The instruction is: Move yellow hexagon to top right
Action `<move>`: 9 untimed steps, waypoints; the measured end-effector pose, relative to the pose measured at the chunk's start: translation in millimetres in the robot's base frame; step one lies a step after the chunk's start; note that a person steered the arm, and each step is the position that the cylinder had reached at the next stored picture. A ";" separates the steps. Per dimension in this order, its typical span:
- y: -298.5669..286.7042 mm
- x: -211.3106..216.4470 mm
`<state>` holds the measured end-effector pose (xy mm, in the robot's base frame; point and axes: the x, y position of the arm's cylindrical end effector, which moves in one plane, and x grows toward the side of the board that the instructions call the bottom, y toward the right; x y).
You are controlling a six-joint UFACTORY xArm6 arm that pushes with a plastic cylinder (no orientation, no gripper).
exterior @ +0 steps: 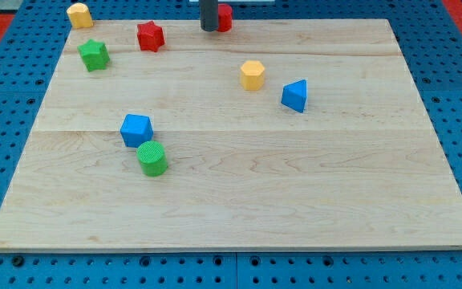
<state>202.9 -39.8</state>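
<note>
looking from our tip at the bench's top edge, we find the yellow hexagon below and slightly right; our end effector holds nothing, a bare rod.

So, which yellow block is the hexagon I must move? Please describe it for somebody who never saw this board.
Start at the wooden board and look just right of its centre, in the upper half. The yellow hexagon sits there, left of the blue triangular block. The other yellow block lies at the top left corner.
</note>
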 end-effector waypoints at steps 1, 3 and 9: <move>-2.5 18.2; -0.7 43.9; 13.8 115.1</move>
<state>318.0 -26.1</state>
